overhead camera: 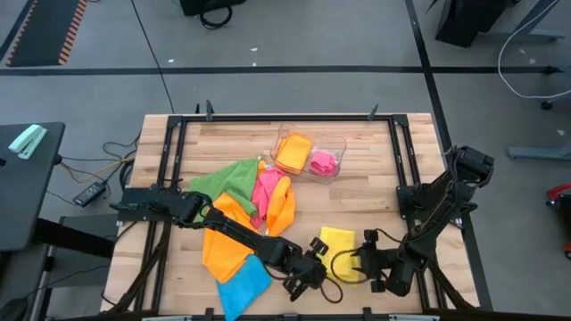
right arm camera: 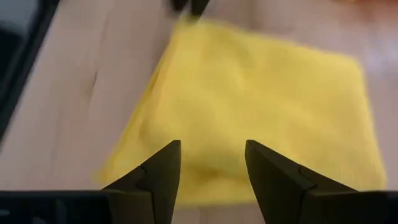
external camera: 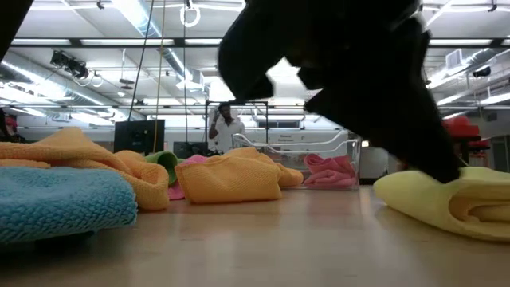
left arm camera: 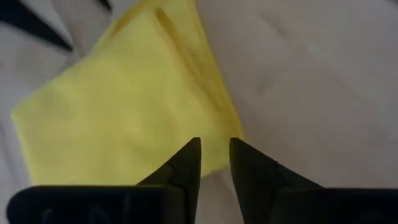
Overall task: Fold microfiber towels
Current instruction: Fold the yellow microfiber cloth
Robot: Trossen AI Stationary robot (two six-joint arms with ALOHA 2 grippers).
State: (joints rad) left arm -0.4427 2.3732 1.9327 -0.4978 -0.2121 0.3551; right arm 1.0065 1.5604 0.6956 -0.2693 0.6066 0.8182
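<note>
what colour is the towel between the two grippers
Yellow: the towel shows best in the right wrist view.

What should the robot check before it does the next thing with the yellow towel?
1. Yellow towel lies flat on the table: ok.
2. Left end effector is at the towel's edge, fingers narrowly apart: ok.
3. Left end effector is gripping cloth: cannot tell.
4. Right end effector is over the towel, fingers open, holding nothing: ok.
5. Blue towel is clear of the yellow one: ok.
</note>
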